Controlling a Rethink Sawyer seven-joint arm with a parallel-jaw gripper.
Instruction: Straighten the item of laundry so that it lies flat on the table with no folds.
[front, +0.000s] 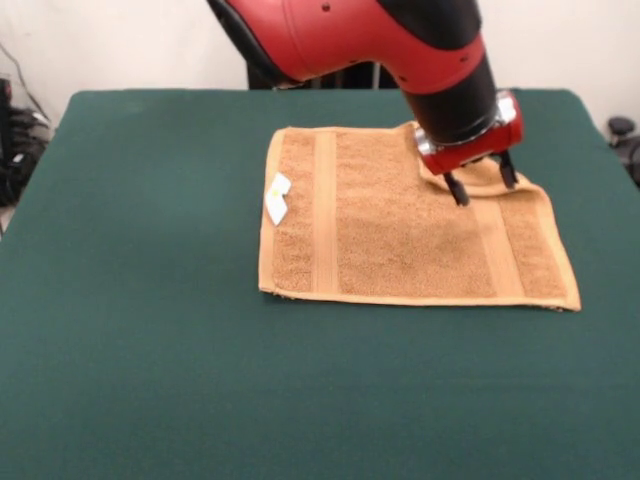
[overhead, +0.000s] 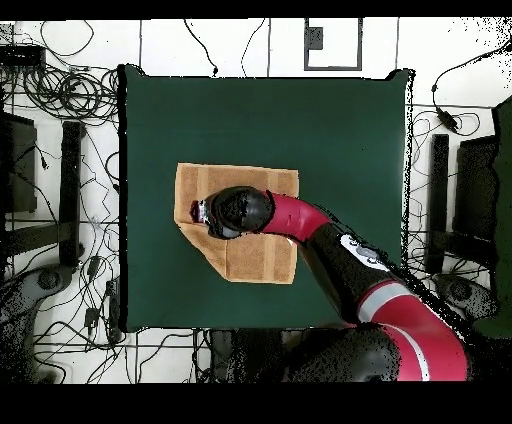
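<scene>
You're at the last fold: the gripper (front: 482, 185) stands spread over the towel's (front: 400, 235) turned-in far corner; pinch it, draw outward.

i worked in robotics lab: green felt table (overhead: 350, 130) on white floor (overhead: 250, 45), tangled cables (overhead: 60, 90) all round, dark equipment stands (overhead: 70, 190) either side.
</scene>
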